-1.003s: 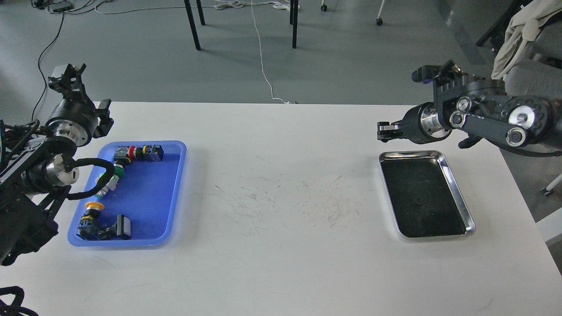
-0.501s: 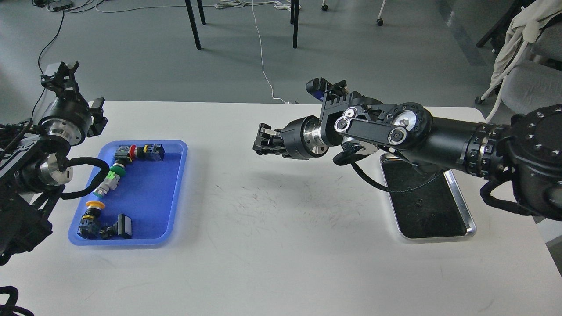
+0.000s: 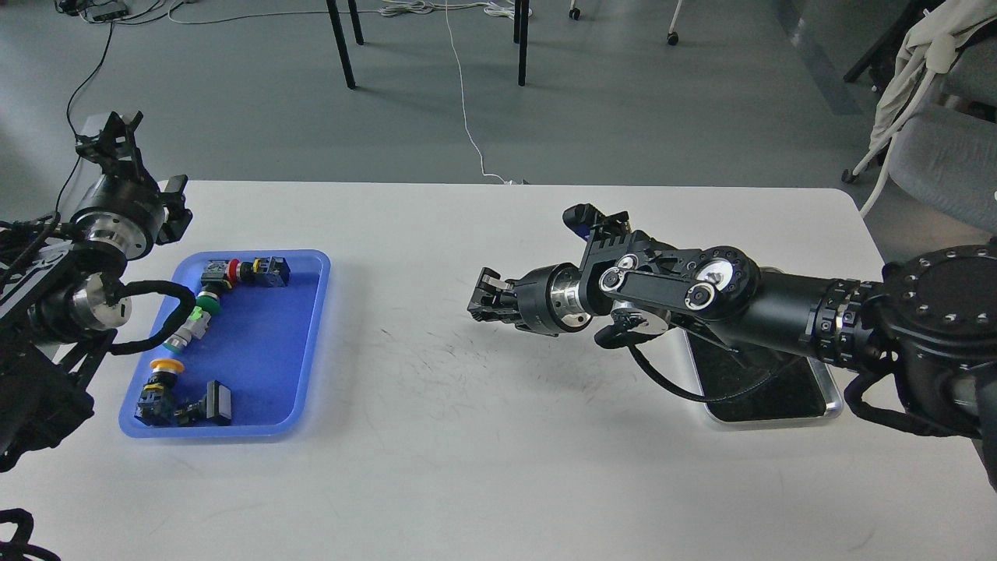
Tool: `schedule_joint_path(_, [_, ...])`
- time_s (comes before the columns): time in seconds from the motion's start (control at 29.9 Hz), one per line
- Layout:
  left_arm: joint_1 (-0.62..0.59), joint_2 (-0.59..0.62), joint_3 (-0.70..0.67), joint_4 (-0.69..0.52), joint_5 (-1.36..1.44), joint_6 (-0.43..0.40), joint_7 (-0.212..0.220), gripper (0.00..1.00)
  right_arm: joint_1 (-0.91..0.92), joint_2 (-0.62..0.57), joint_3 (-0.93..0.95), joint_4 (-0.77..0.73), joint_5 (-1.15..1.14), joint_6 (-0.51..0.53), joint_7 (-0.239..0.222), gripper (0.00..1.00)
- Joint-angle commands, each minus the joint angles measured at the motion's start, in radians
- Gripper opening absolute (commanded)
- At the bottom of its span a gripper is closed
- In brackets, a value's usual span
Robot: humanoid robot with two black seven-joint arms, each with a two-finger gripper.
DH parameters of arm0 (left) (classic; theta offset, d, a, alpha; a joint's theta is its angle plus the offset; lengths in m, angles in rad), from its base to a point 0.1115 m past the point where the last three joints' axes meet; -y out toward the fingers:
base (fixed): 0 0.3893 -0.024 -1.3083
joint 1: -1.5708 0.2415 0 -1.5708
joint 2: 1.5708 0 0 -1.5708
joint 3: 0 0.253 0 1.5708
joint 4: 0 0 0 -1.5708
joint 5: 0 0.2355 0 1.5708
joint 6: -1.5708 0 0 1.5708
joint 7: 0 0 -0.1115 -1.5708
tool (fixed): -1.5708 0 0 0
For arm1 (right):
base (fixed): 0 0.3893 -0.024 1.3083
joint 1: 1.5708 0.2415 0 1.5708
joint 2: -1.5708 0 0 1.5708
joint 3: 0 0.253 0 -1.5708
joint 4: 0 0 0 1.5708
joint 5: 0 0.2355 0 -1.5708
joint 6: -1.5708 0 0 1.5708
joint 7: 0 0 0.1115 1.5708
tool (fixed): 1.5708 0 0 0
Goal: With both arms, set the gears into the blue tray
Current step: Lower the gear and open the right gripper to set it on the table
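The blue tray (image 3: 269, 351) lies at the table's left and holds several gears, which look like push-button switches (image 3: 204, 308). My right arm reaches in from the right across the steel tray. Its gripper (image 3: 481, 300) hangs low over the bare middle of the table, pointing left, well short of the blue tray. Its fingers are dark and close together, and I cannot make out anything between them. My left gripper (image 3: 113, 132) is raised beyond the tray's far left corner, pointing about level, its fingers apart and empty.
The shiny steel tray (image 3: 833, 401) sits at the right, mostly covered by my right arm and its cable. Scuff marks cross the table's middle (image 3: 467, 358). Chair legs, cables and a grey chair stand on the floor beyond the table.
My right arm swung left from above the steel tray to the table's middle, then dropped lower. The left arm shifted only slightly.
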State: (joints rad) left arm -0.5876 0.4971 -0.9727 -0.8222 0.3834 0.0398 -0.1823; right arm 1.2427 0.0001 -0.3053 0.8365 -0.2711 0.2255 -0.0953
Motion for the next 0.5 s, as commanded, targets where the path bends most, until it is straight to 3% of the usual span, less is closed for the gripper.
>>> schedule_joint_path(0.0, [0.0,0.0,0.0,0.0,0.0,0.0,0.0,0.98,-0.005,0.0,-0.002,0.009,-0.005,0.001,-0.006,0.05])
schedule_joint_path(0.47, [0.006,0.001,-0.001,0.0,0.0,0.0,0.0,0.98,-0.019,0.0,-0.009,0.049,-0.071,0.015,-0.018,0.11])
